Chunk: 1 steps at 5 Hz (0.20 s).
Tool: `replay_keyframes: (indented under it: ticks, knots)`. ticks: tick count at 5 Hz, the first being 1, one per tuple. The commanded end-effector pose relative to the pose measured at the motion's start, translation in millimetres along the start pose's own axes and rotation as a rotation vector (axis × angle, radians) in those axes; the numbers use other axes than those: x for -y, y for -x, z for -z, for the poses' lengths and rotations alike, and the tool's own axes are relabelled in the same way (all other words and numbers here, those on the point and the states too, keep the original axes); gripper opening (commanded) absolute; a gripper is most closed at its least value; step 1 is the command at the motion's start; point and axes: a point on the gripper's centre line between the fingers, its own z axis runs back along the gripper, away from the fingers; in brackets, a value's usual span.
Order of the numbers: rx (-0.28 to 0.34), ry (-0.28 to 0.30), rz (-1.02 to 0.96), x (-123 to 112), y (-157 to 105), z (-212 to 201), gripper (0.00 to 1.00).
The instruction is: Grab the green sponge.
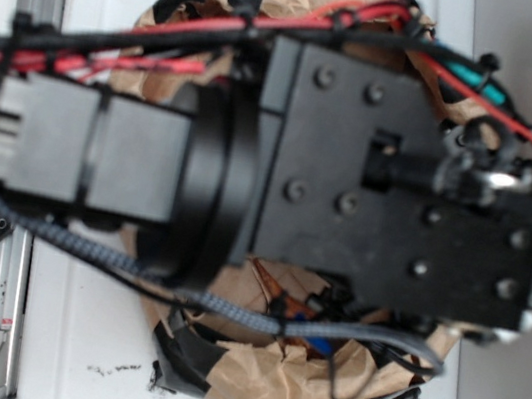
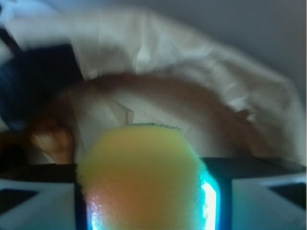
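A: Sponge right up against the wrist cam, fills the lower middle, sits between the two gripper fingers

B: gripper state?

A: pinching the sponge, fingers hard against both its sides, foam bulging out over them

B: handling?

A: looks soft, light, squashy foam, should compress not slip, nothing fragile. Best hold is across the thick middle, flat sides to the pads, which is about where it is now

B: looks?

A: yellow-orange foam, rounded top edge, thin dark green strip along the top rim, pores faint, image blurry

B: where is it in the scene?

A: above a crumpled brown paper liner, can't tell if it touches. In the exterior view the arm covers it, sponge not visible, only paper and cables around the arm

B: done?

A: I'd judge grasp made
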Motion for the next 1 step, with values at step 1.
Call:
replay_keyframes:
  ticks: [1]
  knots:
    - [0.000,-0.022,-0.189,-22.6,-0.5,-16.5,0.00]
